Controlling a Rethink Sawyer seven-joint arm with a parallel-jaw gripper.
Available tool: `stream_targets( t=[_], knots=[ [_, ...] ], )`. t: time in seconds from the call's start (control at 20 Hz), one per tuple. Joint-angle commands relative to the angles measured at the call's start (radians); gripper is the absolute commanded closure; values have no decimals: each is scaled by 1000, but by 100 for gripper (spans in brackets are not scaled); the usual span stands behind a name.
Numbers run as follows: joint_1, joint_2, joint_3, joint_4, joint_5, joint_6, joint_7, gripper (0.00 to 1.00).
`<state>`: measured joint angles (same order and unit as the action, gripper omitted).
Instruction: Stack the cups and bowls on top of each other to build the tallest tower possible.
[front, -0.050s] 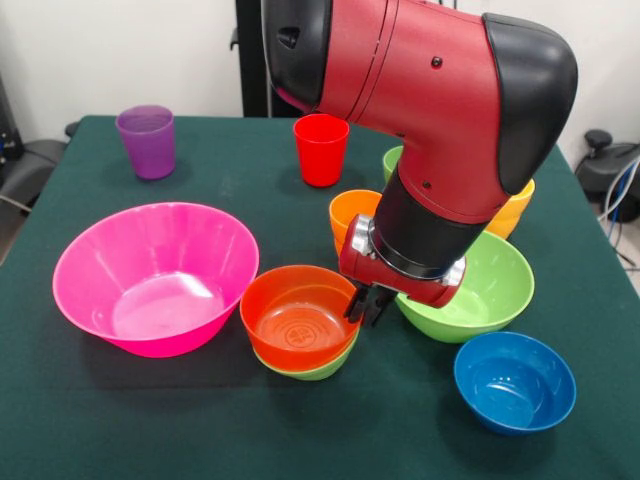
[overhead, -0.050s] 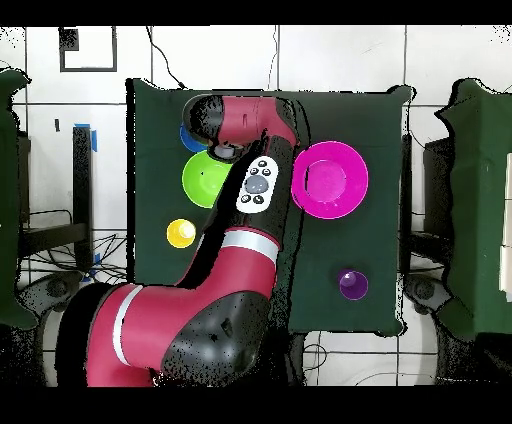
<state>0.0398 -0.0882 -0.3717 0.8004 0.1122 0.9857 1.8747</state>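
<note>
My pincer (front, -0.050s: 366, 304) pinches the orange bowl's (front, -0.050s: 297, 315) rim, nested in a green bowl (front, -0.050s: 318, 368); other bowls and cups remain unstacked.

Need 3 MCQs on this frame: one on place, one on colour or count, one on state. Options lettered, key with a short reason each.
1. Where does the gripper sit?
A. at the red-orange bowl's rim
B. inside the pink bowl
C. over the purple cup

2. What colour is the bowl under the red-orange bowl?
A. blue
B. lime green
C. pink

3. What is the state of the pink bowl?
A. upside down
B. upright with a cup inside
C. upright and empty

Key:
1 A: the front view shows the dark fingertips at that bowl's rim on the side toward the large green bowl.
2 B: a small green bowl peeks out beneath it.
3 C: its bare inside shows, open side up.
</note>
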Motion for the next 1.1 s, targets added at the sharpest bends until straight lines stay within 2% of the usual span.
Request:
stream_targets(
  t=[0.05,1.1],
  knots=[
    [0,-5,71,16,-45,-4,26,100],
    [-4,-58,82,62,-36,36,-4,100]
  ],
)
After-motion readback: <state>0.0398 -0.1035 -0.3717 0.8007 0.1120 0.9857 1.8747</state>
